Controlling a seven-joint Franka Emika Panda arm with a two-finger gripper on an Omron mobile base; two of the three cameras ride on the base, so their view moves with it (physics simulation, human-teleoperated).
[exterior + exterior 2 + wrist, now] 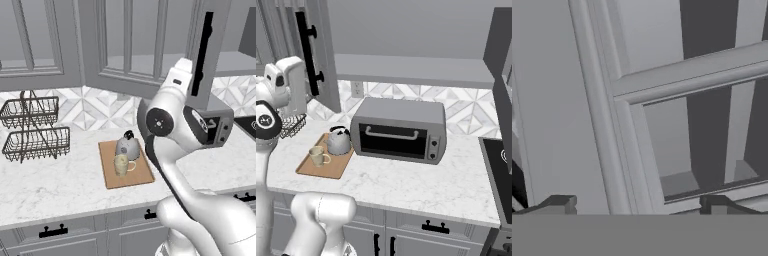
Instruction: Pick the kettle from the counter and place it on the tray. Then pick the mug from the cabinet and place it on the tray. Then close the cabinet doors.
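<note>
The silver-grey kettle (127, 146) (338, 141) and the beige mug (121, 164) (317, 156) both stand on the wooden tray (142, 177) (331, 170) on the marble counter (60, 185). The cabinet (416, 70) is open and its grey shelf is bare. Its left door (202, 55) (318, 55) swings out, showing the black bar handle. The right door (501, 45) also stands open. My gripper (637, 205) is open, its fingertips wide apart, right up against the panelled face of a grey door. The arm's wrist (286, 82) is beside the left door.
A large grey toaster oven (398, 130) stands on the counter right of the tray. Two dark wire baskets (32, 127) sit at the far left. A dark cooktop (501, 165) is at the right edge. Drawers with black handles (52, 231) run below the counter.
</note>
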